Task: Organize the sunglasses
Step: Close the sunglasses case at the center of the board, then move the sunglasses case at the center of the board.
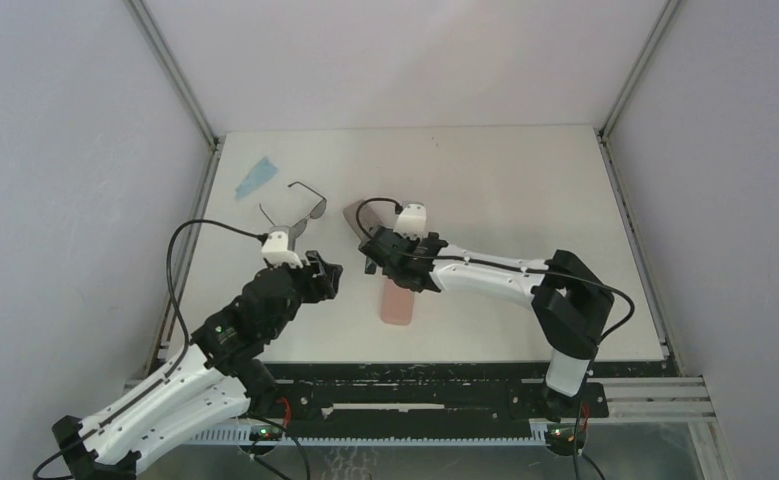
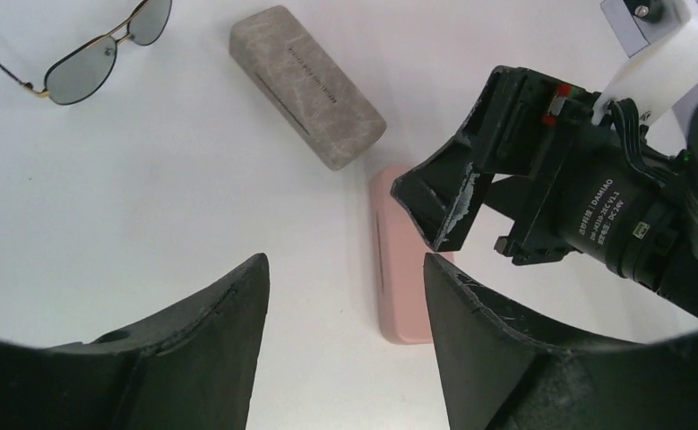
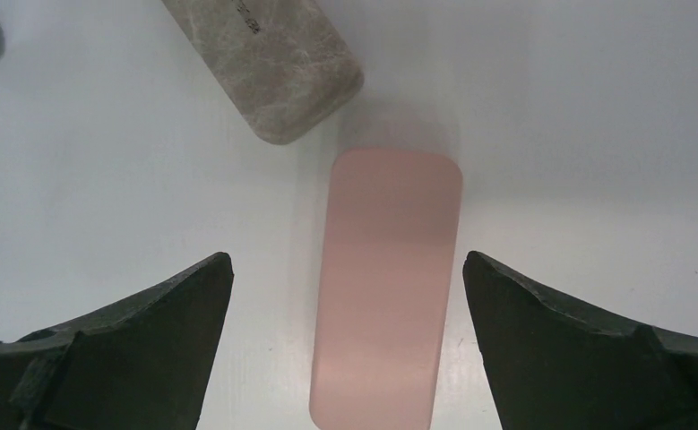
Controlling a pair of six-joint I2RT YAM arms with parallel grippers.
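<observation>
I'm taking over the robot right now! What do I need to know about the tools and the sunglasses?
Left tool: open, empty, beside the pink case.
Right tool: open above the pink case, fingers clear of its sides.
Sunglasses: one pair in view, lying unfolded between the cloth and the grey case.
Done: both cases lie shut; what is inside cannot be seen.
Left: that pair is not put away yet; it probably goes in the grey case.
</observation>
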